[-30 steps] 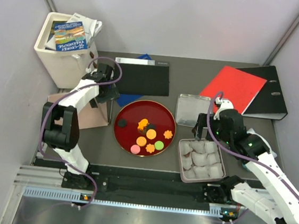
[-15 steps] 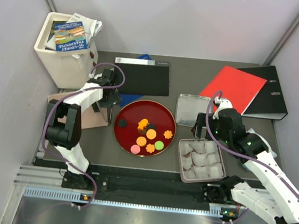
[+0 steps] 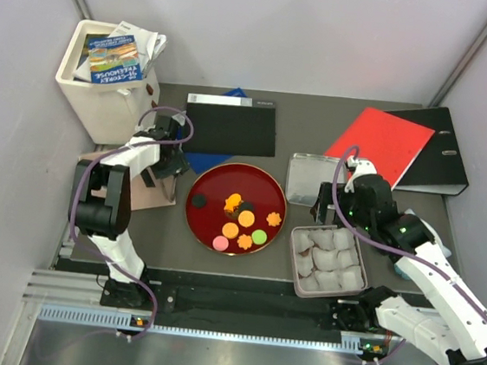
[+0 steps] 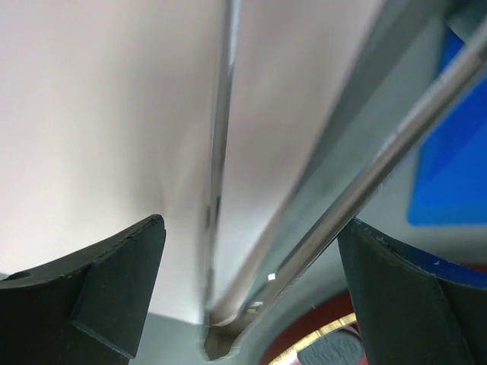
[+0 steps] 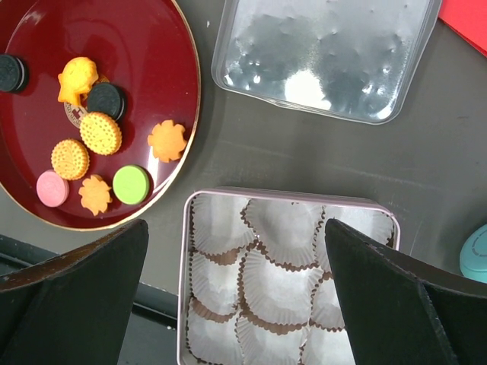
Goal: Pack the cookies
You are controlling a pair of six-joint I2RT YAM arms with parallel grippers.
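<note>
1. The right end effector [image 3: 327,210] hangs over the near right of the counter [image 3: 168,236]. Its fingers are spread wide and pinch nothing. From its own wrist, the right end effector [image 5: 236,226] sits above the far rim of an open tin [image 5: 187,266].
2. The tin [image 3: 293,256] is lined with white paper cups [image 5: 278,277], and the cups that show are empty.
3. The cookies [image 3: 247,219] lie on a red plate [image 3: 218,180] just left of the tin, apart from it. Overhead they are small blobs. The right wrist view sorts the cookies [image 5: 101,133] into two black, two round orange, several orange flower shapes, one pink and one green.
4. The right wrist view shows a teal round thing [image 5: 475,255] at its right edge, near the tin. Overhead, the right arm [image 3: 428,254] partly covers that area.
5. Beyond the tin a silvery lid [image 3: 313,179] lies flat, and the arm overlaps its right edge.
6. The left end effector [image 3: 171,177] hangs left of the plate, by a pale board [image 3: 138,191]. Its wrist view shows the left end effector [image 4: 253,224] spread, with a blurred thin metal edge [image 4: 217,190] between the fingers. Whether that edge touches either finger cannot be told.
7. Farther back lie a black pad [image 3: 232,129] over a blue sheet [image 3: 204,163] and a red folder [image 3: 378,143] on a black binder [image 3: 443,151]. A white bin [image 3: 96,97] of magazines [image 3: 113,55] stands at the far left.
</note>
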